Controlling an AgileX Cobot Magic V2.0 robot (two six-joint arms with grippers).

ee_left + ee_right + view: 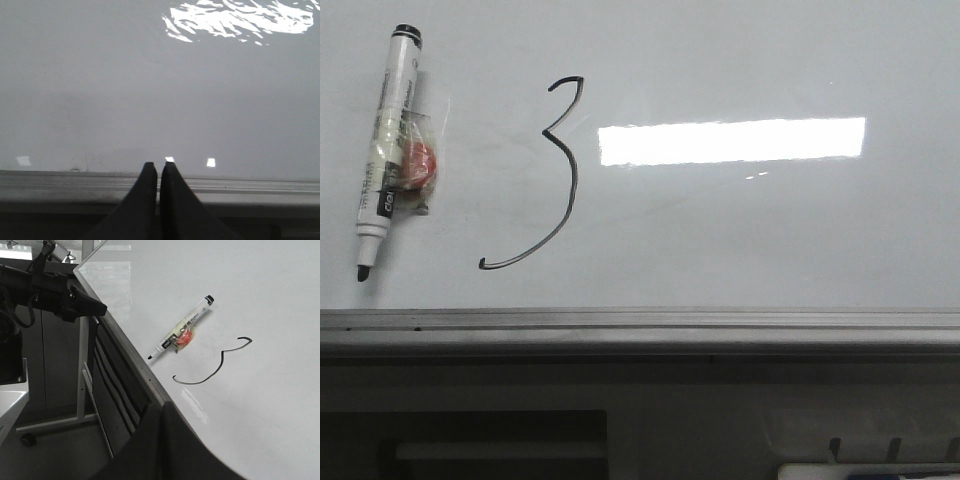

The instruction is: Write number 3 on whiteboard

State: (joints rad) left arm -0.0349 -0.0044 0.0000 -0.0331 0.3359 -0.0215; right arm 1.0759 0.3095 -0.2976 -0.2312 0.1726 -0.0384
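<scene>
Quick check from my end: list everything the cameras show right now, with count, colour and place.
whiteboard: one, pale grey-white, glossy, fills the front view
rail: one, grey metal, along the whiteboard's bottom edge
number 3: one, black line, left of centre on the whiteboard
marker: one, white body with black cap and tip, lying left of the number 3, red-and-clear piece on its side
left gripper: one, black, shut, empty, over the rail
right gripper: one, black, shut, empty, at the whiteboard's edge

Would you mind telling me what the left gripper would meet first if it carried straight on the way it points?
Probably the grey rail along the whiteboard edge, just beyond the left gripper, whose fingers are together. If it clears the rail, only bare board lies ahead. Height is hard to judge.
</scene>
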